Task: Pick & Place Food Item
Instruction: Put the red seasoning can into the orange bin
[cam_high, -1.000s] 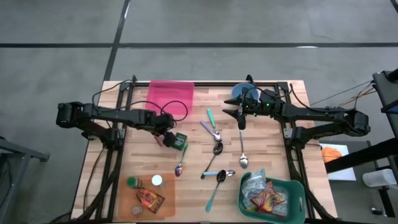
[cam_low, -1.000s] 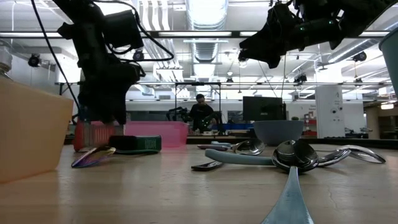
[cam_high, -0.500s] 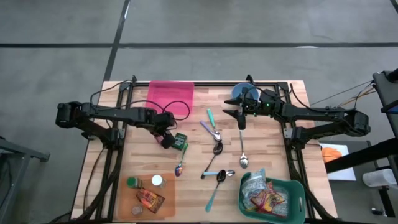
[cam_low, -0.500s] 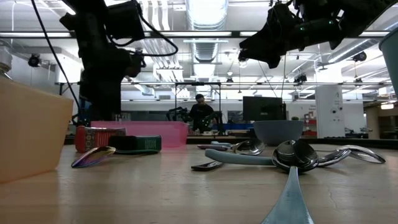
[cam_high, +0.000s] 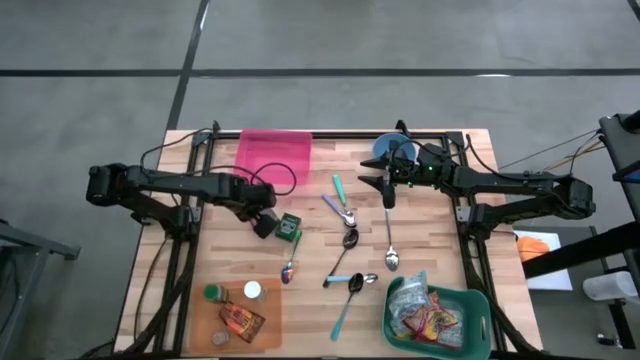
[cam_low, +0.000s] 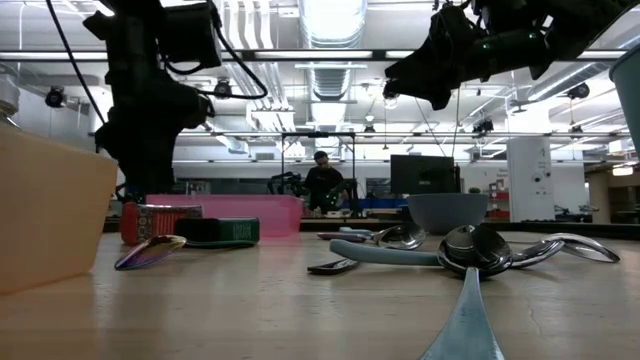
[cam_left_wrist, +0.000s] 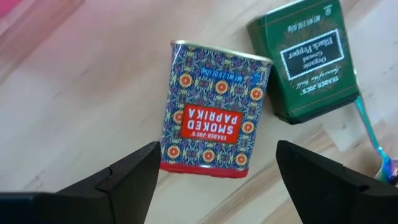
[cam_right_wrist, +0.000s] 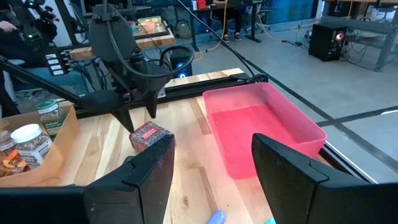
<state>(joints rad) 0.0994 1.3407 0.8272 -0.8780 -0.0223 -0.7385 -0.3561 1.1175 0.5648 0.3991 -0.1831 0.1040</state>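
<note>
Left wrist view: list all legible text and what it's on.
"TRADER JOE'S SMOKED PAPRIKA" and "NET WT. 2.8 OZ (79g)": red label and rim of the paprika tin.
"Organic Ground Black Pepper" and "TRADER JOE'S": green pepper tin; its smaller print is unreadable.

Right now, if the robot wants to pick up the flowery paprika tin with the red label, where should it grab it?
Probably from straight above, across its two long sides. The blue flowery smoked paprika tin lies flat on the wooden table, label up, touching the green pepper tin beside it. The left gripper hangs right over it with its jaws open wider than the tin.
</note>
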